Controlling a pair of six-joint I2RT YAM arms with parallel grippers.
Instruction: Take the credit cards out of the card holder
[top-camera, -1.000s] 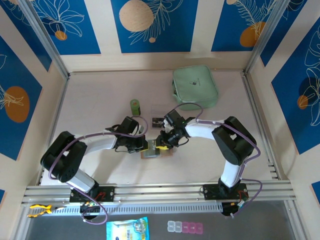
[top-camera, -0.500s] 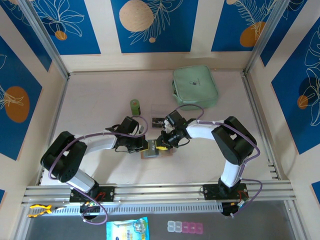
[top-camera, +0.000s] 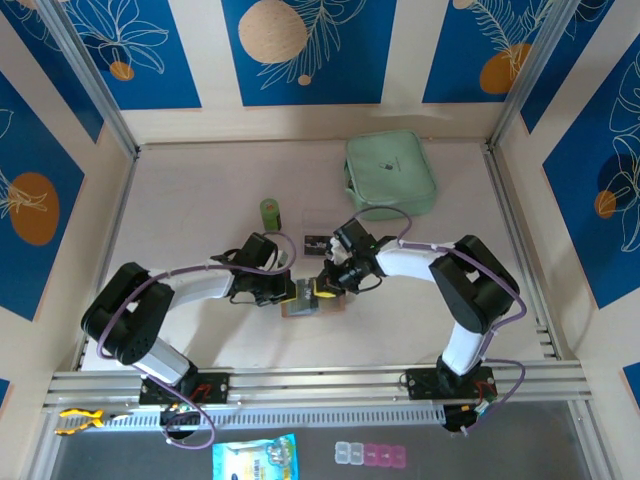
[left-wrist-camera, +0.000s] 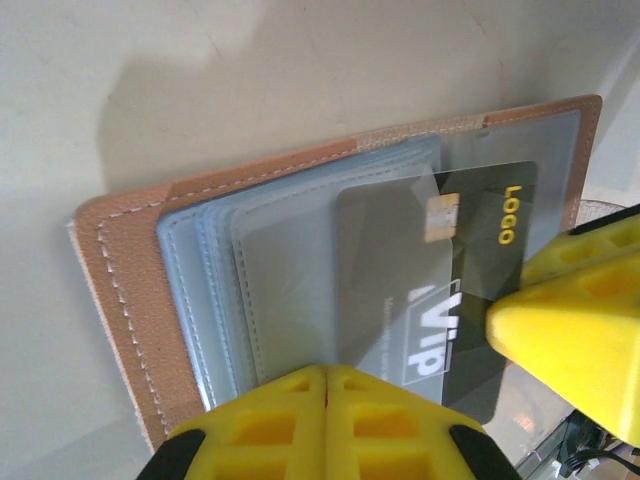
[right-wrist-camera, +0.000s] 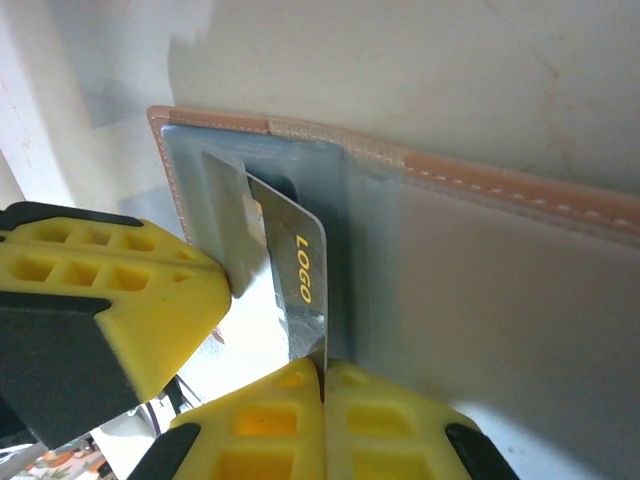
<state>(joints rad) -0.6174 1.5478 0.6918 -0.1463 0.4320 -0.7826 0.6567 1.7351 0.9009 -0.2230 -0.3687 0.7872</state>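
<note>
The tan card holder (top-camera: 300, 308) lies open on the table between both arms, its leather edge (left-wrist-camera: 120, 260) and clear pockets (right-wrist-camera: 500, 170) up. A dark credit card (left-wrist-camera: 480, 290) with yellow "LOGO" print (right-wrist-camera: 300, 280) sticks partway out of a pocket. My right gripper (right-wrist-camera: 323, 368) is shut on that card's edge (top-camera: 322, 290). My left gripper (left-wrist-camera: 326, 372) is shut, pinching a clear pocket leaf of the holder (top-camera: 297, 292). Its yellow finger (right-wrist-camera: 110, 300) shows beside the card in the right wrist view. Another dark card (top-camera: 317, 242) lies flat on the table just beyond.
A mint-green zip pouch (top-camera: 390, 172) sits at the back right. A small green cylinder (top-camera: 270, 212) stands behind the left gripper. Walls (top-camera: 110, 190) bound the table on three sides.
The right gripper's jaws have closed onto the card's edge. Both arms and the card holder have barely moved.
</note>
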